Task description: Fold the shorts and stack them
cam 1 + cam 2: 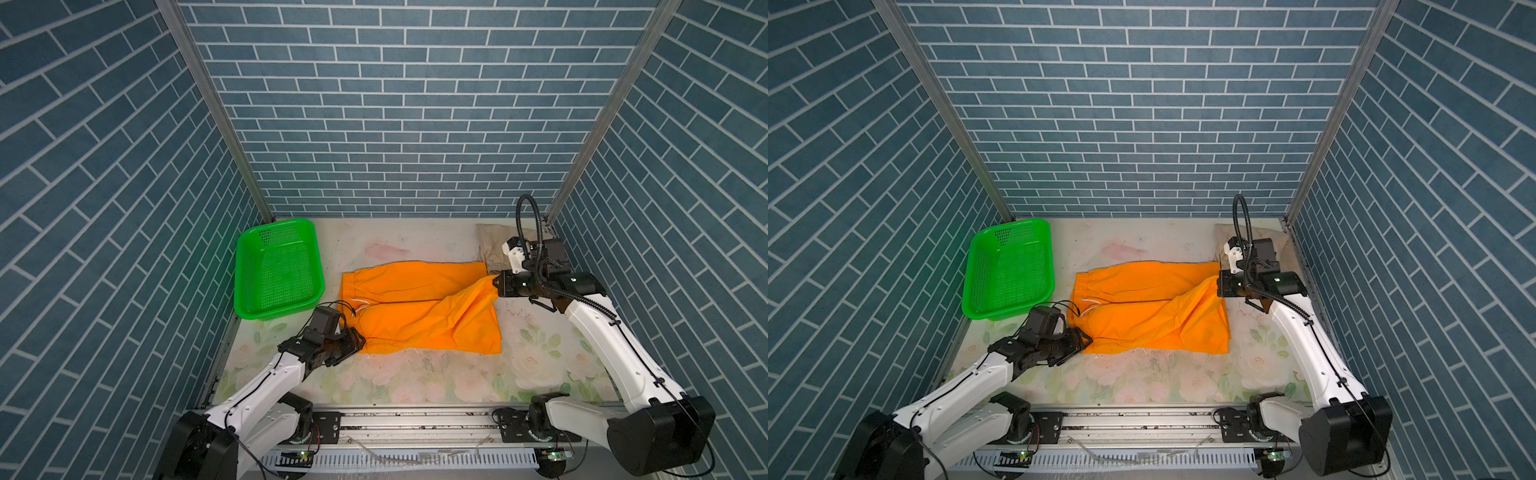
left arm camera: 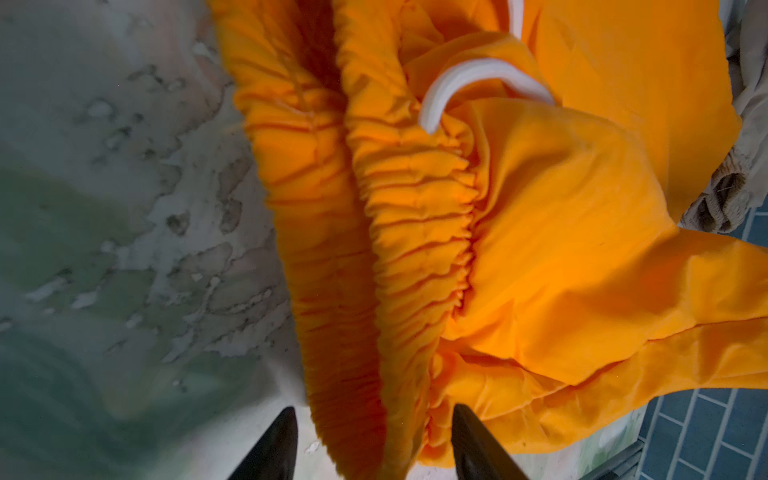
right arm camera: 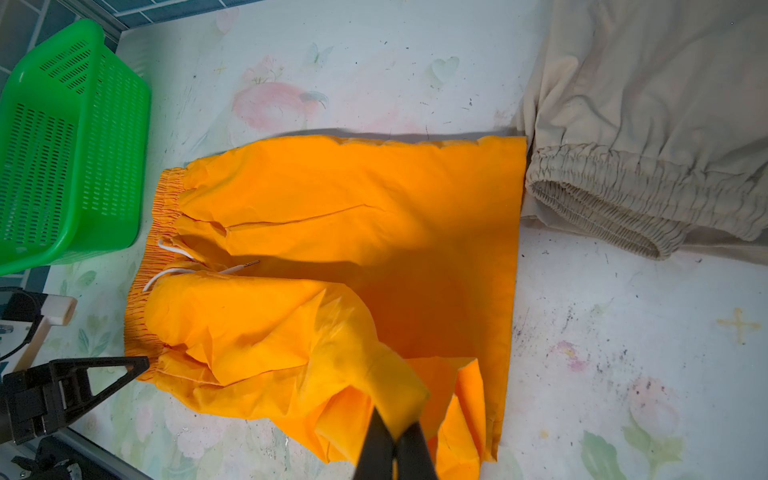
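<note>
1. Over by the left wall sits the green basket (image 1: 237,274) (image 1: 1009,270) (image 3: 62,145), at the back of the flowered table (image 1: 415,374).
2. Just beside the basket, to its right in both top views, lie the orange shorts (image 1: 419,307) (image 1: 1150,307) (image 3: 353,208). Their gathered waistband faces the basket and their leg hems point away from it.
3. The left gripper (image 1: 360,340) (image 1: 1087,338) (image 2: 374,407) is at the waistband corner, near the basket's front corner. In the left wrist view its two black fingertips (image 2: 286,440) stand apart with the ruffled waistband running between them. One tip meets the cloth, while bare table shows beside the other, so there is no clamp on it.
4. A white drawstring (image 2: 457,83) (image 3: 166,274) curls out of that waistband.
5. Across the orange shorts, well apart from the basket, is the right gripper (image 1: 495,282) (image 1: 1219,286) (image 3: 395,428). Its fingers are pressed together on a corner of the front leg and hold it up off the table. The cloth rises in a ridge from the middle of the shorts to the pinch, and the back leg lies flat.
6. Farthest from the basket, in the opposite back corner, sit the beige shorts (image 1: 488,249) (image 1: 1223,237) (image 3: 644,124) in a folded bundle. Their elastic waistband faces the orange hem, right beside it; I cannot tell whether they touch. The right arm hides part of the bundle in both top views.
</note>
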You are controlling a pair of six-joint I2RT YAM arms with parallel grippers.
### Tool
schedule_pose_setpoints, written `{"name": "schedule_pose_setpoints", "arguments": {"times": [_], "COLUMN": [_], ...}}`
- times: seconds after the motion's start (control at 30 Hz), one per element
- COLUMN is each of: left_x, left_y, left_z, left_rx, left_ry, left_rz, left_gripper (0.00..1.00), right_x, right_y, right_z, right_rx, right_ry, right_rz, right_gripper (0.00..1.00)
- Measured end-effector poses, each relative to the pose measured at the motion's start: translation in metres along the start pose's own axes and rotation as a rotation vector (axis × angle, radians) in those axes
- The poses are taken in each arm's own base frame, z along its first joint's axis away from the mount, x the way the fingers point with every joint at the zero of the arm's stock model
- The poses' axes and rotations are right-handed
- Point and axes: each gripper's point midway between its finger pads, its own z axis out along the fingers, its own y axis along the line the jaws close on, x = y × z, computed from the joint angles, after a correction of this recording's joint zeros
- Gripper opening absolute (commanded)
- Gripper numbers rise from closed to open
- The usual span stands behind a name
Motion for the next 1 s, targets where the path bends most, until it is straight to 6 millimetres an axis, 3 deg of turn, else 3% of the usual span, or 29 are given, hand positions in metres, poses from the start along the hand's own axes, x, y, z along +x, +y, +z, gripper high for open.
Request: {"name": "schedule_pose_setpoints", "arguments": {"times": [0.1, 0.13, 0.27, 0.3, 0.4, 0.57, 0.83, 1.0], "left_x": [0.006, 0.007, 0.01, 0.01, 0.008, -0.009, -0.014, -0.025], "left_y": [0.0, 0.0, 0.003, 0.005, -0.001, -0.042, -0.092, -0.105], "left_z": [0.003, 0.004, 0.006, 0.006, 0.002, -0.024, -0.094, -0.141], "left_rx": [-0.007, -0.01, -0.026, -0.035, -0.057, -0.013, 0.067, 0.093], "left_ry": [0.023, 0.028, 0.042, 0.049, 0.076, 0.08, 0.078, 0.012], "left_rz": [0.015, 0.017, 0.011, 0.014, 0.039, 0.11, 0.183, 0.202], "left_gripper": [0.56, 0.51, 0.06, 0.0, 0.0, 0.0, 0.0, 0.0], "right_x": [-0.001, 0.0, 0.0, 0.0, 0.0, -0.005, -0.008, -0.001], "right_y": [0.0, 0.0, -0.003, -0.004, -0.008, -0.009, 0.016, 0.016], "right_z": [0.0, 0.001, 0.004, 0.004, 0.004, -0.007, -0.074, -0.088], "right_rx": [0.0, 0.0, 0.013, 0.019, 0.043, 0.066, 0.054, 0.071], "right_ry": [-0.002, 0.0, 0.007, 0.007, 0.006, -0.017, -0.157, -0.153], "right_rz": [-0.001, 0.0, 0.003, 0.002, -0.004, -0.034, -0.101, -0.106], "right_gripper": [0.0, 0.0, 0.0, 0.0, 0.0, 0.0, 0.0, 0.0]}}
